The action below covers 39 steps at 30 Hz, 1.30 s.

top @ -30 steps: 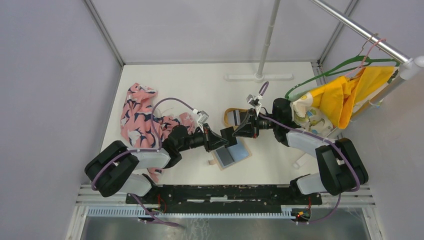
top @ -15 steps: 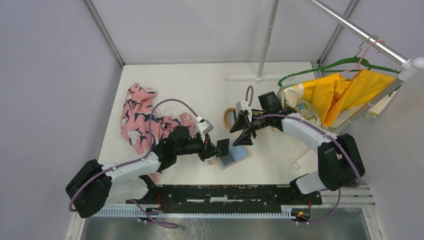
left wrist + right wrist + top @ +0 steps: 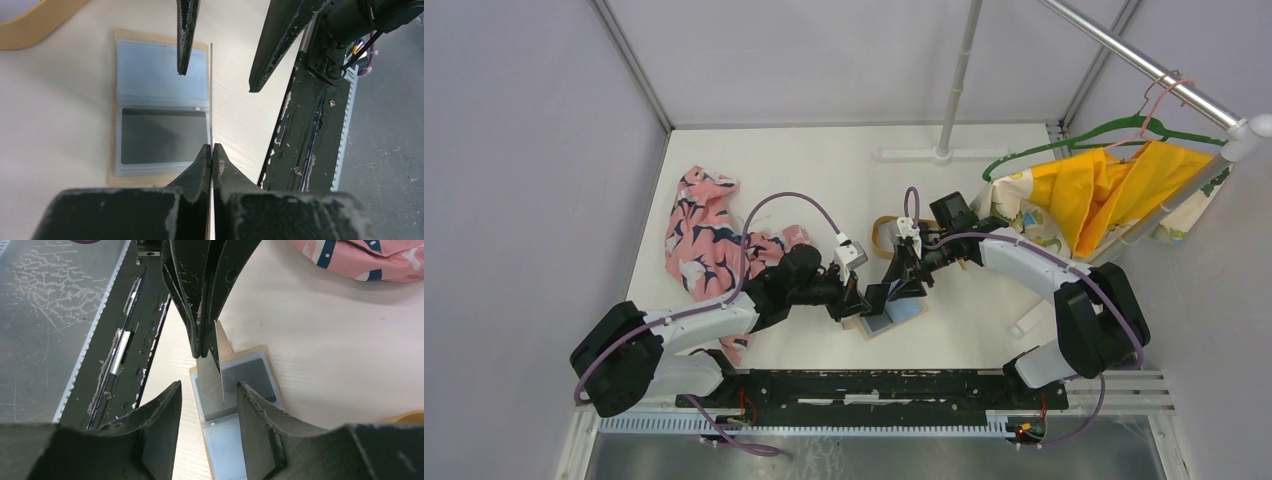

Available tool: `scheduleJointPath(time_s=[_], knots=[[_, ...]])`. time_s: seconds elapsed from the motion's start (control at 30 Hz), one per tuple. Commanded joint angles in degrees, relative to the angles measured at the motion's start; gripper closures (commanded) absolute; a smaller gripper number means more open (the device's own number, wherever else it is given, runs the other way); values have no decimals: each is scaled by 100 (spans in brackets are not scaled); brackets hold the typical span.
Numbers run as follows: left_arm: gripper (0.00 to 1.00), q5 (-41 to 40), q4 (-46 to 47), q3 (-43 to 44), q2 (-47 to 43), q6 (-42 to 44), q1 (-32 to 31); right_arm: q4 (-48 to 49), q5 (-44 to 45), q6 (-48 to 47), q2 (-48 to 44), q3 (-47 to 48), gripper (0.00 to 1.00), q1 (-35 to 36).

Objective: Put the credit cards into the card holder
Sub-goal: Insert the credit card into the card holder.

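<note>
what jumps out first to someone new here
Two grippers meet over the middle of the table: the left gripper pinches a thin card on edge, and the right gripper stands open around its far end. Just below lies the open card holder, a dark card already in one pocket.

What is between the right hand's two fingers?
A dark credit card, held on edge by the shut left hand, stands between the open right hand's fingers, over the card holder. The right wrist view shows it.
</note>
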Motion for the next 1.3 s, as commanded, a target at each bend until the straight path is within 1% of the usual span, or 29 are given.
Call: scheduleJointPath(time_s=[0.0,0.33,0.53,0.63,0.73,0.83,0.9,1.03,1.13,1.27], knots=[[98,42,109,237,6,320,-34,-7,-91,-73,3,22,52,24],[98,-19,166,199,-54,259,-32,52,-123,61,29,44,72,19],[96,-130,264,159,-81,160,-33,4,-110,71,36,91,85,24],[86,-235,378,82,-152,58,-28,-72,-75,54,30,148,93,19],[68,-551,396,2,-321,-81,-31,-153,-5,28,35,192,99,22],[53,-983,356,-120,-652,-289,-33,-254,69,-32,20,232,100,14],[45,-1321,274,-187,-896,-426,-34,-280,130,-31,-19,241,100,11],[39,-2144,-93,-306,-1395,-849,-33,-269,343,91,-88,250,100,-26],[39,-2388,-273,-451,-1657,-1342,-31,-255,465,230,-132,276,100,-178],[39,-2479,-601,-644,-1759,-2189,-26,-230,472,387,-193,229,100,-419]])
